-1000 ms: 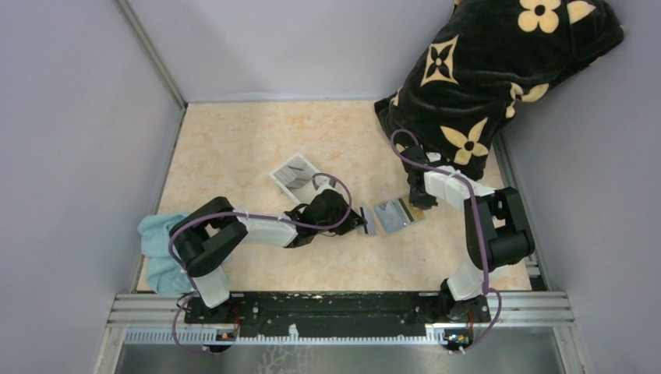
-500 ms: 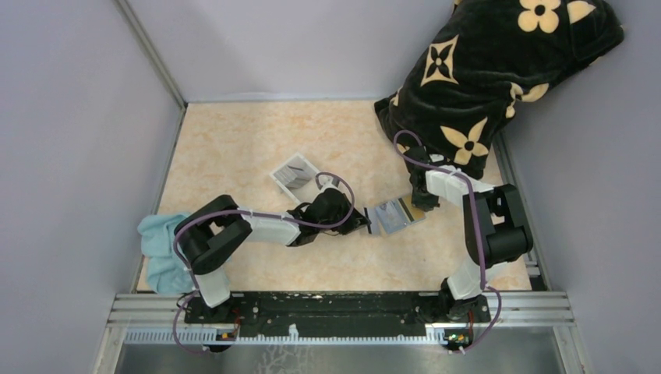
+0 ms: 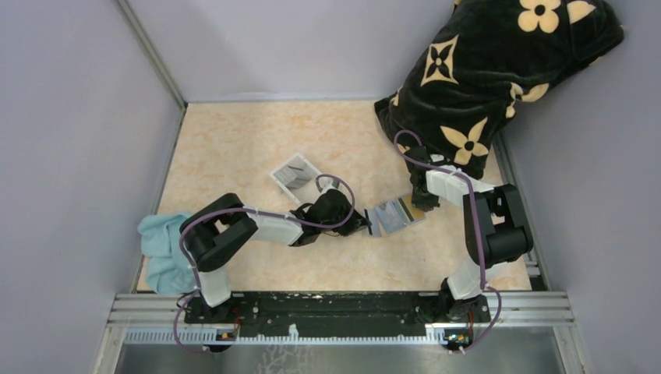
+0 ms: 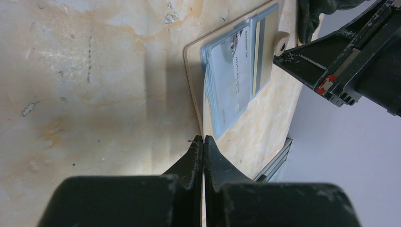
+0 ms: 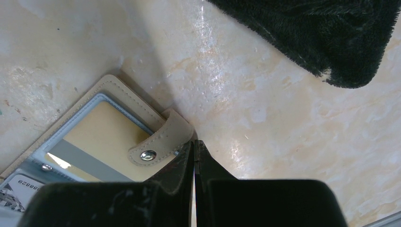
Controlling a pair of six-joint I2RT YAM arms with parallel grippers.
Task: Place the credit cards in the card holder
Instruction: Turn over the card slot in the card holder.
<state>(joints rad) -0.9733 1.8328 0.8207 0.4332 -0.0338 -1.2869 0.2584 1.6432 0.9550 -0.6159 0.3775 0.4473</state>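
The card holder (image 4: pixel 193 80) lies open on the worktop (image 3: pixel 234 148) between the two arms. A second ago one card lay apart at its left edge. Now that gap is narrower, and the silvery cards (image 4: pixel 229 80) sit a little slanted on the blue-grey inside, next to a tan-gold card (image 5: pixel 101 137). The left pincer (image 4: pixel 203 141) is closed on a thin card, its tip just beside the holder's edge. The right pincer (image 5: pixel 194 143), closed too, touches the snap tab (image 5: pixel 163 139).
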